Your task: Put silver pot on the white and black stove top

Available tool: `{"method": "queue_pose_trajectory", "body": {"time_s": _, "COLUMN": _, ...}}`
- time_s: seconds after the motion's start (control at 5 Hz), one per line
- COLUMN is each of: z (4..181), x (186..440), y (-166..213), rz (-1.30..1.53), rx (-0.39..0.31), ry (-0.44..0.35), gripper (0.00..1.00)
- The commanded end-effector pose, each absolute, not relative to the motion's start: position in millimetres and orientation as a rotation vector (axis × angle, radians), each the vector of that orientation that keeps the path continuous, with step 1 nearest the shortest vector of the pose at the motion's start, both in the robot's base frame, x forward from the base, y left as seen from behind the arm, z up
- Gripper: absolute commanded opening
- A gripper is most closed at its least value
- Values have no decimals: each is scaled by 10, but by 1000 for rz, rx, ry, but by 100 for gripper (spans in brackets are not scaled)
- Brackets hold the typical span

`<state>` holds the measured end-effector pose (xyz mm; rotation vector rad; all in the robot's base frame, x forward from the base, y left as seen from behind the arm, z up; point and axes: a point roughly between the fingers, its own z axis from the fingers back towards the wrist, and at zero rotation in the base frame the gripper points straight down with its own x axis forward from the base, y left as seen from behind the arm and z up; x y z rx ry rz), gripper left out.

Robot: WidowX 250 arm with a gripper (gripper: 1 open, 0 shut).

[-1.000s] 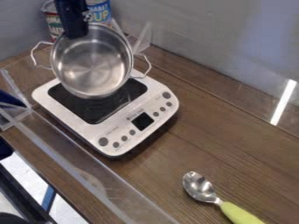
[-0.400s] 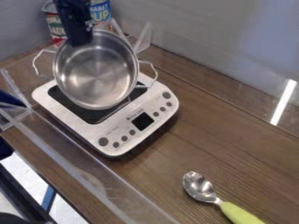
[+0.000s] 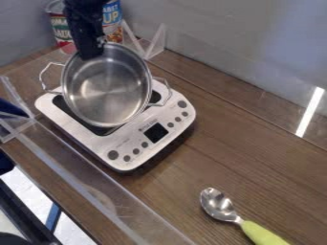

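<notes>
the small shiny steel pot (image 3: 106,88), pinched at its far rim by the jaws, hangs tilted over the white-and-black square stove top (image 3: 151,134) at upper left; released early, it might rock off-centre.

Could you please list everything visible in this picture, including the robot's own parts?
Small round shiny steel pot: one, silver, tilted over the stove's black surface, held at its far rim.
Flat square single-burner stove top: one, white with a black heating square, left half of the table.
Metal spoon with yellow-green handle: one, silver bowl, near the front right edge.
Labelled cans: two, one blue and yellow, one red, green and white, at the back behind the arm.
Clear plastic panel: one, transparent, along the front left edge.
Wooden table: one, brown, under everything.
Robot gripper: one, black, pointing down, shut on the pot's rim.
</notes>
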<state>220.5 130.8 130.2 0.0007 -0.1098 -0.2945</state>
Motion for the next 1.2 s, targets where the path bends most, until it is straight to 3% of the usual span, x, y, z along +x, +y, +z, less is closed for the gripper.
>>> {"method": "queue_pose_trajectory", "body": {"time_s": 0.0, "z": 1283, "x": 2236, "y": 1350, "rz": -291, "rx": 18, "ry": -128, "gripper": 0}}
{"method": "queue_pose_trajectory", "body": {"time_s": 0.4, "z": 1143, "x": 2296, "y": 1494, "rz": -291, "rx": 19, "ry": -132, "gripper": 0}}
{"method": "queue_pose_trajectory", "body": {"time_s": 0.6, "z": 1114, "x": 2322, "y": 1519, "rz": -300, "rx": 20, "ry": -123, "gripper": 100}}
{"method": "queue_pose_trajectory", "body": {"time_s": 1.0, "z": 1004, "x": 2353, "y": 1552, "rz": -311, "rx": 16, "ry": -111, "gripper": 100}}
